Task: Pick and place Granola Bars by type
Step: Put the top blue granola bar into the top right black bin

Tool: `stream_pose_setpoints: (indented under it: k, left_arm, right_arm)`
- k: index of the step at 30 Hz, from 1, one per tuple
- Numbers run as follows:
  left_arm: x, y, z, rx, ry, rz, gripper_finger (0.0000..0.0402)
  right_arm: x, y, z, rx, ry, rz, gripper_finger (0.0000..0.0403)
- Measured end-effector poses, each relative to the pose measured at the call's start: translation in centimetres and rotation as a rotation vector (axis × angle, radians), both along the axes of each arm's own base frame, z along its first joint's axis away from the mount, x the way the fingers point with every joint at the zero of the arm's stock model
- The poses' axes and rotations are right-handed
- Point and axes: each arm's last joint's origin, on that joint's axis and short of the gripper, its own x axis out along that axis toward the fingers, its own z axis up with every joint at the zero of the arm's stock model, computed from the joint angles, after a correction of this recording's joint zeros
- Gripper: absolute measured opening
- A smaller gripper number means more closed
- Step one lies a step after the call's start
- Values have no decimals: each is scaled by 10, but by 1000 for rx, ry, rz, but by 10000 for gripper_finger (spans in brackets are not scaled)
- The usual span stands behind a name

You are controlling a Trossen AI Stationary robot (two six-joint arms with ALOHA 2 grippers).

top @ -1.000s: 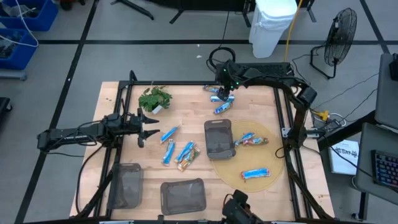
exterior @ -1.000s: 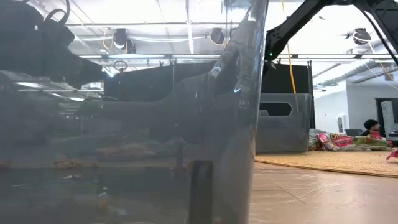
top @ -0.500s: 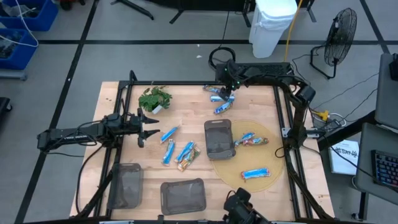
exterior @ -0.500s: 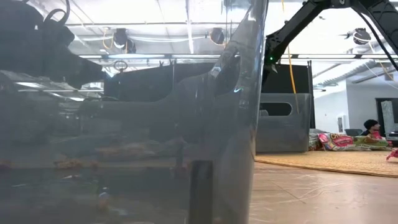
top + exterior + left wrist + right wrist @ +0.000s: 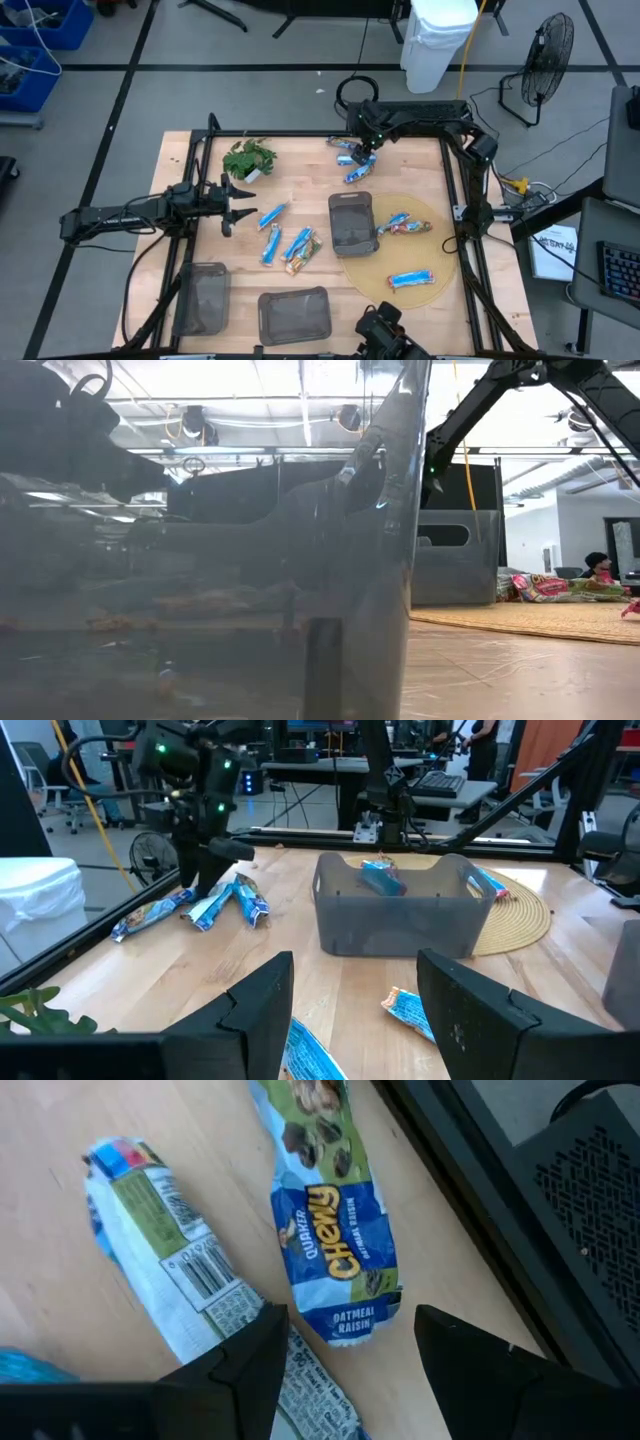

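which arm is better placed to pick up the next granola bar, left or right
Right, probably. The right gripper hangs, jaws open, directly over the Oatmeal Raisin bar near the table's far edge. The left gripper waits at the left side, beside but not above the nearest blue bar.

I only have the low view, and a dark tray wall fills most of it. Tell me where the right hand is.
Observer: The right hand is at the table's far edge, above a cluster of blue bars.
Operator: Say whether it holds one.
Observer: No. Its wrist view shows open fingers above an Oatmeal Raisin bar lying flat on the wood.
Operator: Report the left hand.
Observer: The left hand is open and empty at the table's left side, near the plant sprig.
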Motion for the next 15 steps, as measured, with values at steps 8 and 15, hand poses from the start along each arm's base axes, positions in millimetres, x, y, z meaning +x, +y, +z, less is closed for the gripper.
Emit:
stream_pose_setpoints:
  k: [8,15]
  left_arm:
    - [0,0,0,0,0,0,216]
    - [0,0,0,0,0,0,216]
  right_arm:
    - [2,-2,1,-19,-18,-2,210]
    - [3,-4,2,-38,-42,-5,175]
